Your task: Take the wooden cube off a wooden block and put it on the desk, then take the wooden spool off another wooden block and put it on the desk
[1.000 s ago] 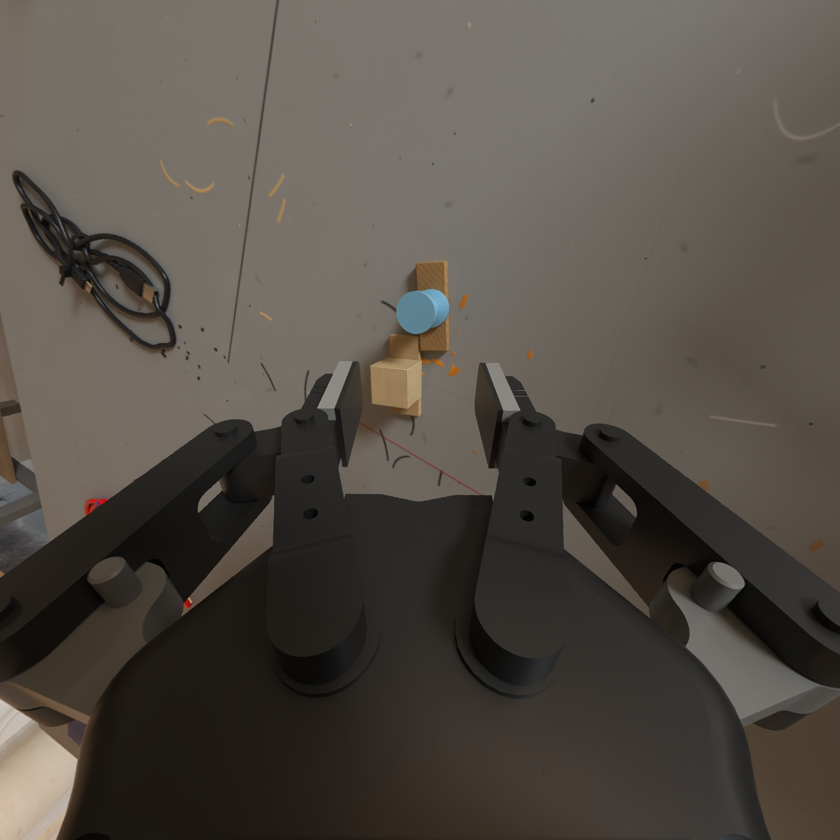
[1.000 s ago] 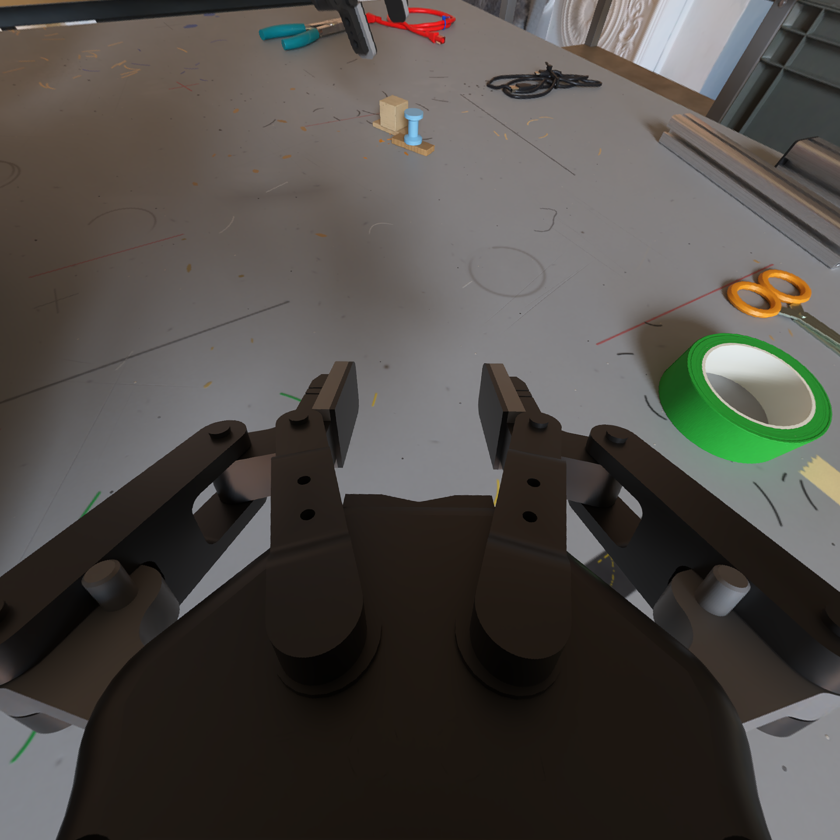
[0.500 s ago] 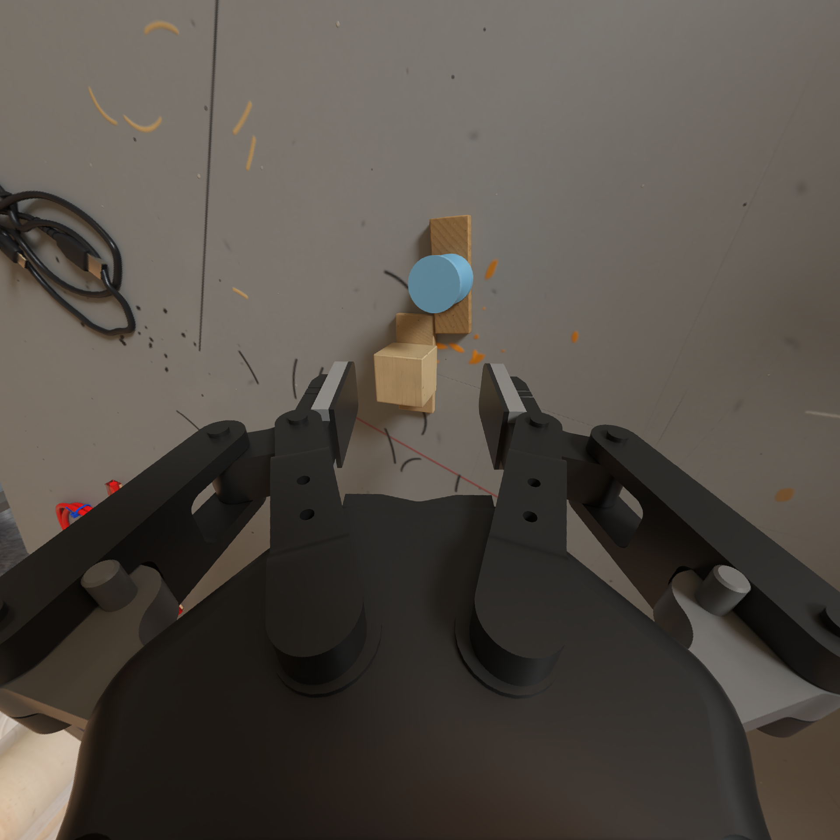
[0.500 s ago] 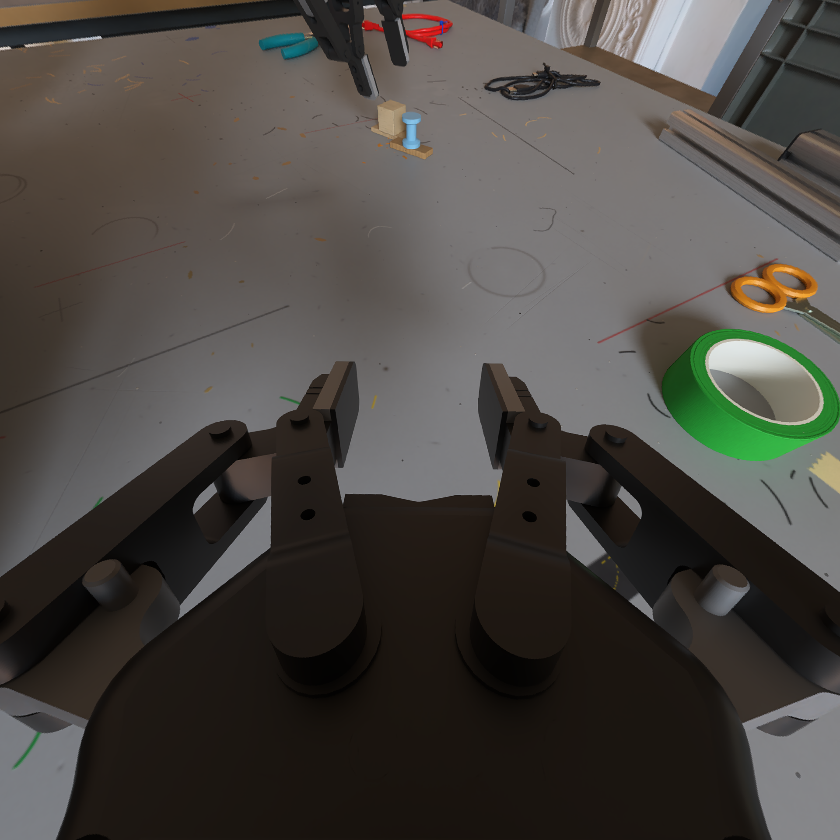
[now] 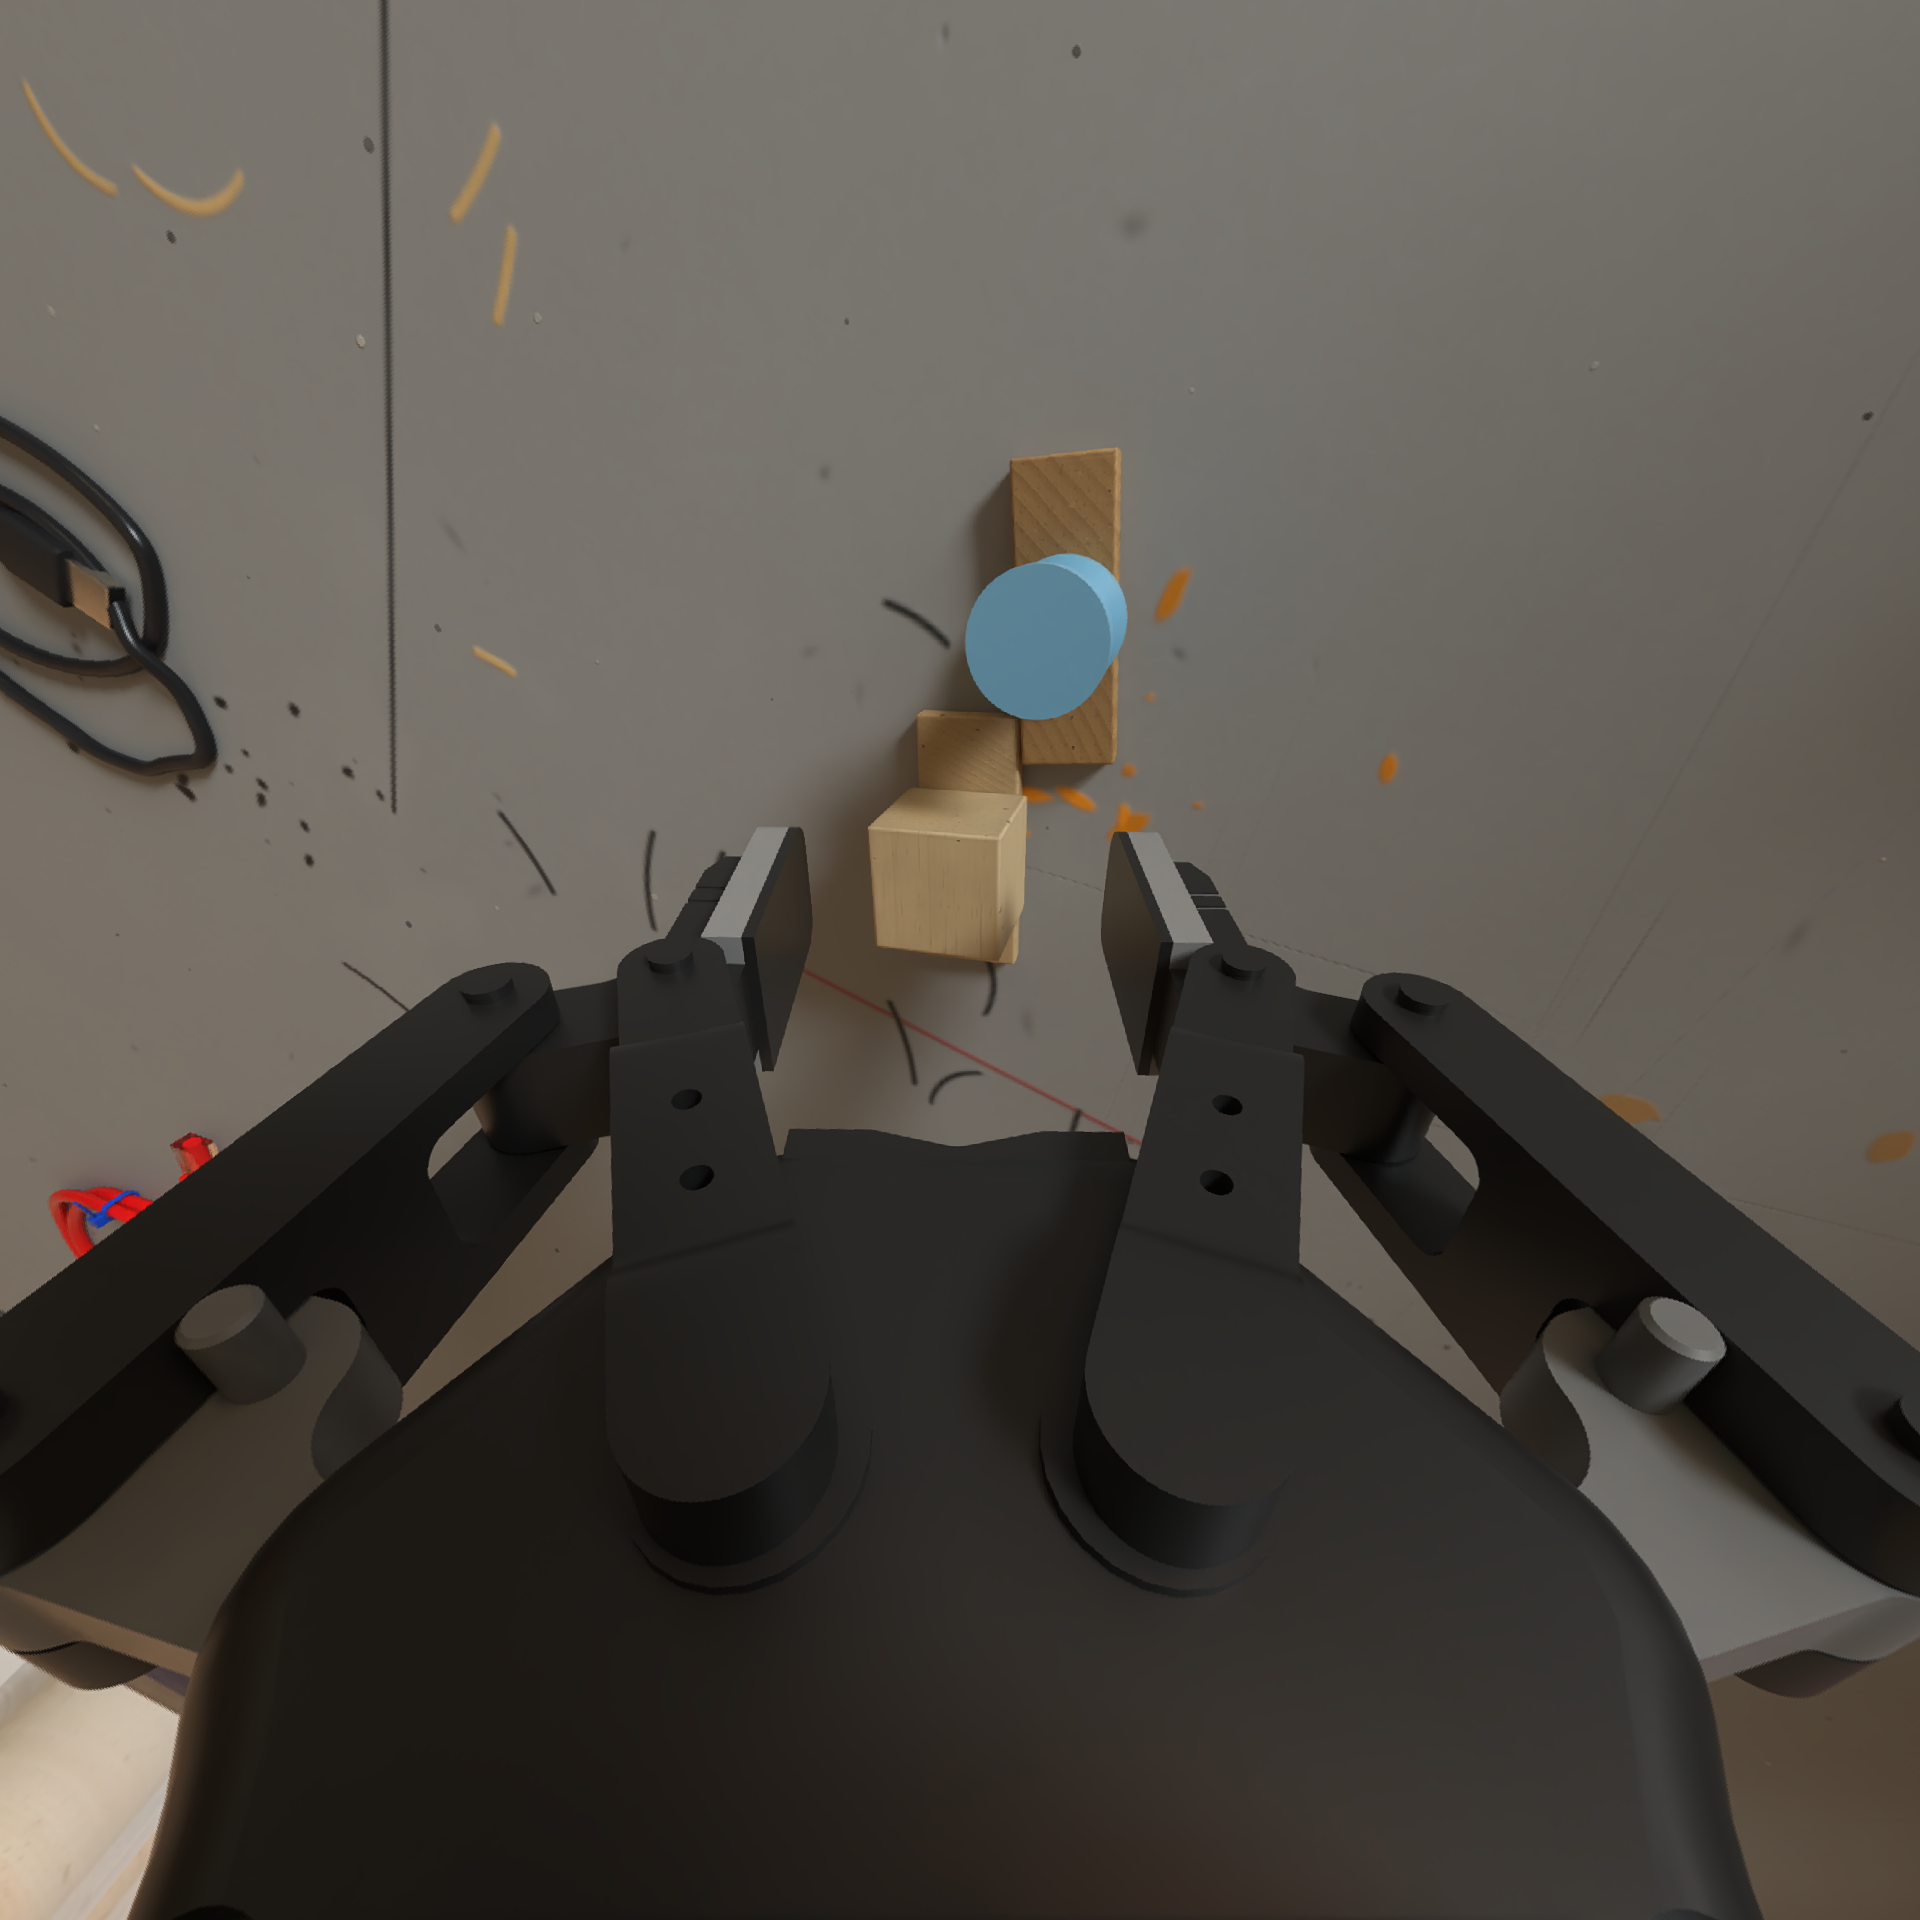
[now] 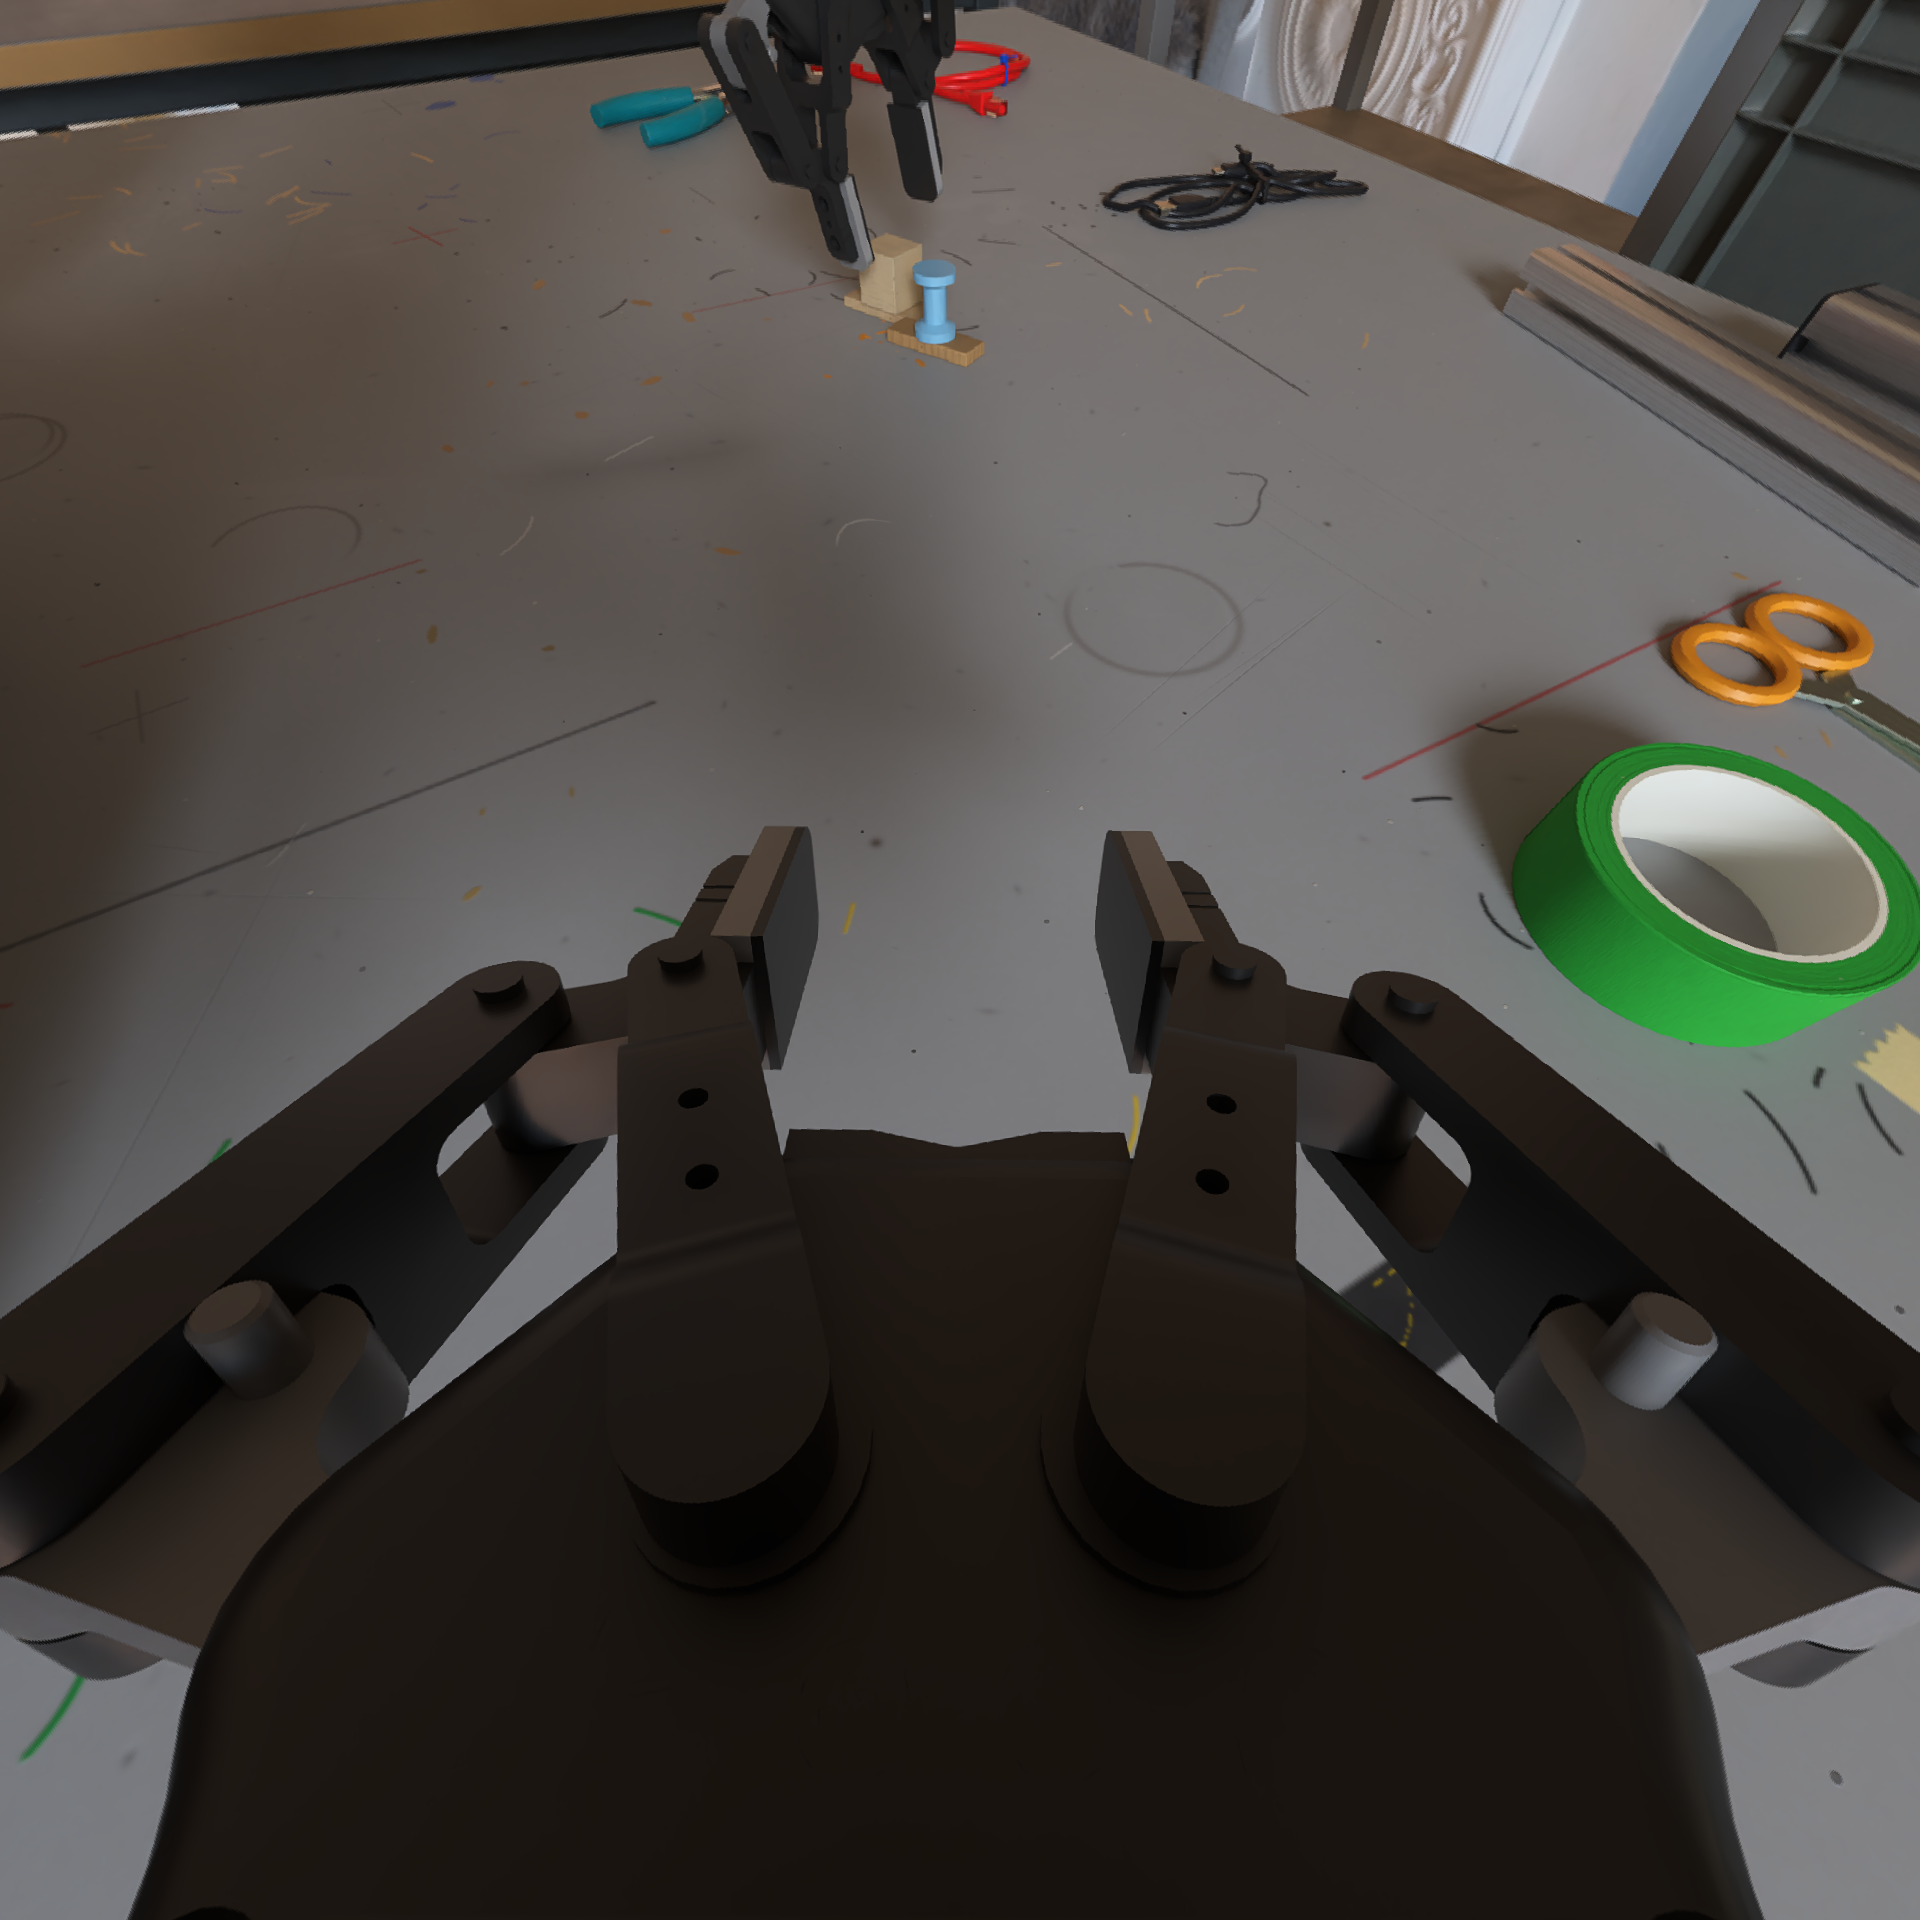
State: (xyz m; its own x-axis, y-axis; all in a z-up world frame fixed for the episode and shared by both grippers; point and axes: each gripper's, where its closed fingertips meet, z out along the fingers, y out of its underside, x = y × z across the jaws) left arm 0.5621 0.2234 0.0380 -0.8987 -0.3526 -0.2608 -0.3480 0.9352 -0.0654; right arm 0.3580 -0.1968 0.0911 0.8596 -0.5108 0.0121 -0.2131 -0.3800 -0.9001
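The cube point(image 5: 940, 871) is seen on its block point(image 5: 966, 750), just beside the spool point(image 5: 1039, 639), framed by the wide-open left gripper point(image 5: 954, 904). It should be centred, lowered squarely, then closed gently. The right gripper point(image 6: 956, 935) is held open, idle, well apart.

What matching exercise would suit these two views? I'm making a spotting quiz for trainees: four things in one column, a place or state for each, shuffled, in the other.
Things:
1. wooden cube
2. blue spool
3. left gripper
4. green tape roll

Places or states:
A. upright on the longer, darker wooden block
B. lying flat on the desk near the orange-handled scissors
C. open, a finger on each side of the cube
D. resting on the paler wooden block

Pairs: 1-D, 2-A, 3-C, 4-B
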